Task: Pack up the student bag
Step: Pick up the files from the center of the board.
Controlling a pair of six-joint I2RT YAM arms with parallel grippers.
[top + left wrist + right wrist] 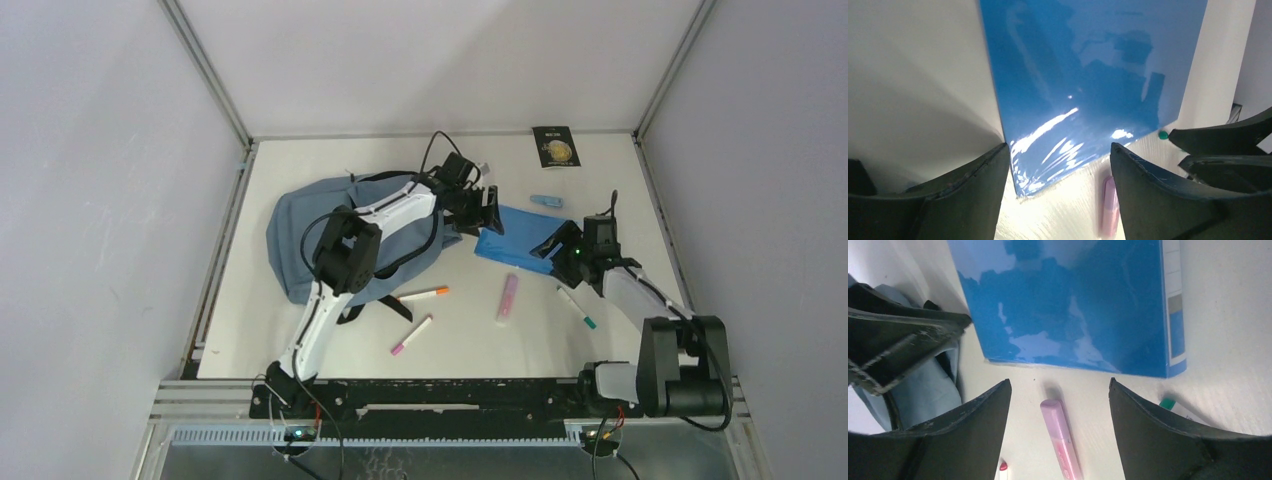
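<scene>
The student bag (320,235), soft blue-grey with black straps, lies at the left of the table; its fabric also shows in the right wrist view (928,390). A flat bright blue folder (515,237) lies just right of it, also seen in the left wrist view (1088,75) and the right wrist view (1073,305). My left gripper (487,215) is partly closed at the folder's left corner (1059,150). My right gripper (560,250) is open and empty at the folder's near right edge (1059,385), above a pink highlighter (1062,440).
On the table lie the pink highlighter (508,297), an orange-capped marker (425,294), a pink-capped marker (411,335) and a green-capped marker (577,308). A small blue item (547,201) and a black card (556,146) lie at the back.
</scene>
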